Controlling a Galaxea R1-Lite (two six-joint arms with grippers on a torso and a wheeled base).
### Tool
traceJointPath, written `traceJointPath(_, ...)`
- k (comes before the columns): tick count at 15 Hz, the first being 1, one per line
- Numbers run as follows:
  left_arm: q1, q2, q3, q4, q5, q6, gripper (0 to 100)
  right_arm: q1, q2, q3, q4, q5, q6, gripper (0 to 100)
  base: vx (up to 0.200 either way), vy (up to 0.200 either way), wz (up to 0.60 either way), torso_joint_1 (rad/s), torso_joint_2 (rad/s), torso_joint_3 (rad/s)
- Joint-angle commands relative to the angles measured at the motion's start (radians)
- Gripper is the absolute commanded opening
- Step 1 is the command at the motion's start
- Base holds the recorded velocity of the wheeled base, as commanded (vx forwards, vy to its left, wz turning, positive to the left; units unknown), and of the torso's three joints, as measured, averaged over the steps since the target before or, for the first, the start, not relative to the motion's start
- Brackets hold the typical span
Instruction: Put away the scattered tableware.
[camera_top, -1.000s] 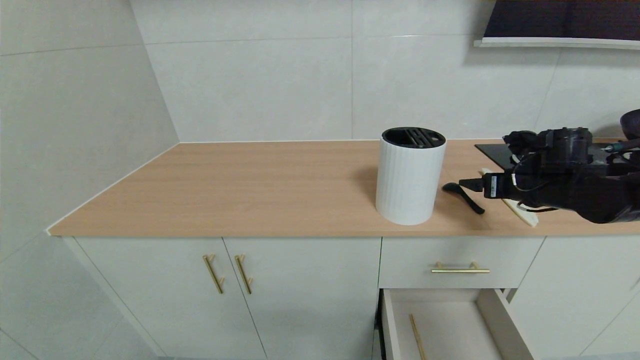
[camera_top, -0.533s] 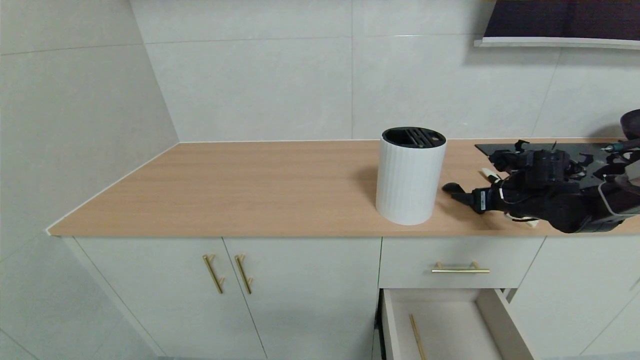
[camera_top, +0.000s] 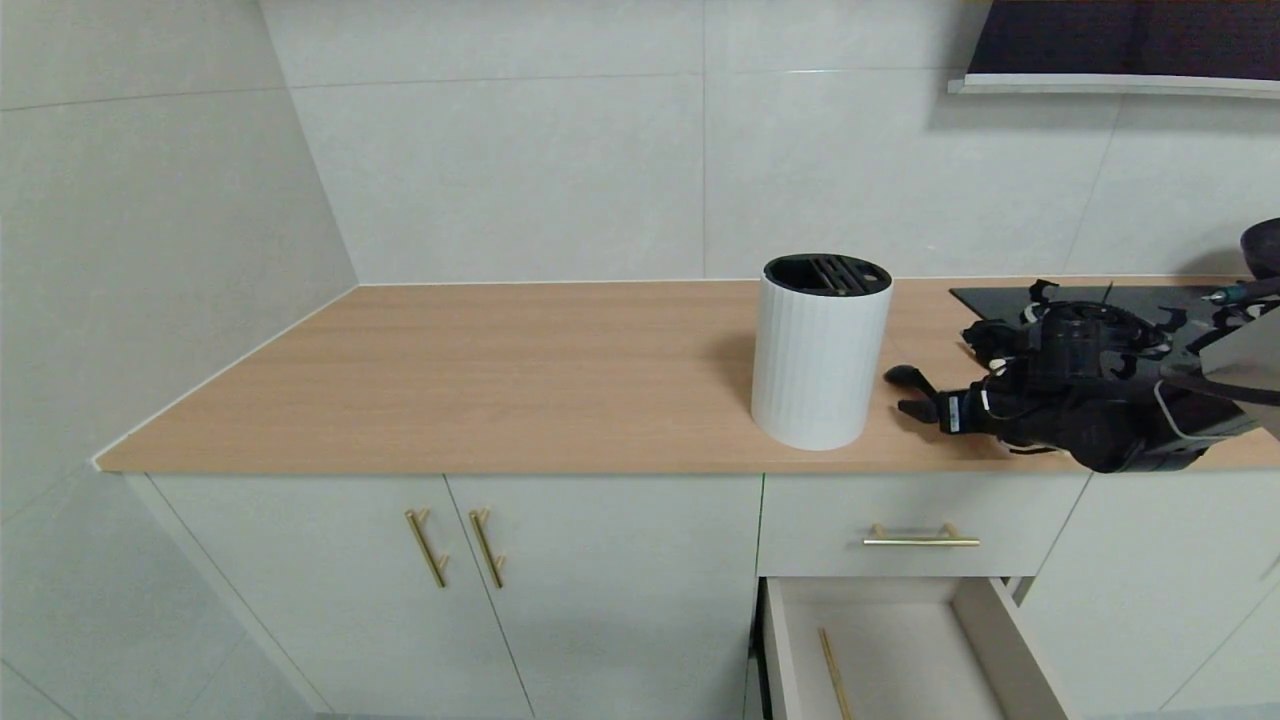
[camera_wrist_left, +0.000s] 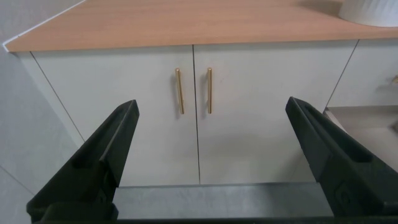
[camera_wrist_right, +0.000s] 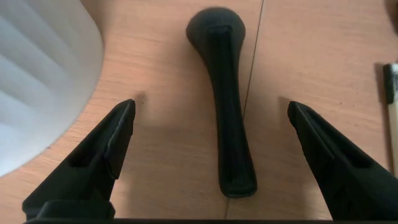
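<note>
Spoon (camera_wrist_right: 227, 106) lies near the worktop's (camera_top: 500, 380) front edge, just beside the holder (camera_top: 820, 350), right gripper (camera_wrist_right: 210, 124) spread wide astride it with bare wood either side; left gripper (camera_wrist_left: 211, 124) gapes wide before cupboard doors (camera_wrist_left: 261, 124).

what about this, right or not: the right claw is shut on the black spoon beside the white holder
Not right. The right claw is open, not shut: the right wrist view shows its fingers apart on either side of the black spoon beside the white holder.
</note>
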Motion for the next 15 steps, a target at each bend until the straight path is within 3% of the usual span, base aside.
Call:
traceJointPath(1, 0.0, 0.0, 0.0, 0.0, 0.0, 0.0, 100, 0.0, 0.016, -0.002, -0.002, 0.001, 0.0, 100, 0.0, 0.0, 0.0, 0.0, 0.0, 0.0)
traceJointPath(3, 0.0, 0.002, 0.0, 0.0, 0.0, 0.0, 100, 0.0, 0.023, -0.007, 0.0, 0.001, 0.0, 100, 0.0, 0.0, 0.0, 0.0, 0.0, 0.0)
traceJointPath(4, 0.0, 0.002, 0.0, 0.0, 0.0, 0.0, 100, 0.0, 0.026, -0.009, 0.001, -0.001, 0.0, 0, 0.0, 0.0, 0.0, 0.0, 0.0, 0.0)
traceJointPath(11, 0.0, 0.0, 0.0, 0.0, 0.0, 0.0, 100, 0.003, 0.004, -0.001, 0.009, -0.007, 0.001, 0, 0.0, 0.0, 0.0, 0.0, 0.0, 0.0)
traceJointPath(13, 0.0, 0.002, 0.0, 0.0, 0.0, 0.0, 100, 0.014, -0.122, 0.087, 0.059, -0.096, 0.024, 0, 0.0, 0.0, 0.0, 0.0, 0.0, 0.0)
traceJointPath(15, 0.0, 0.002, 0.0, 0.0, 0.0, 0.0, 100, 0.039, -0.264, 0.196, 0.069, -0.117, 0.11, 0, 0.0, 0.0, 0.0, 0.0, 0.0, 0.0)
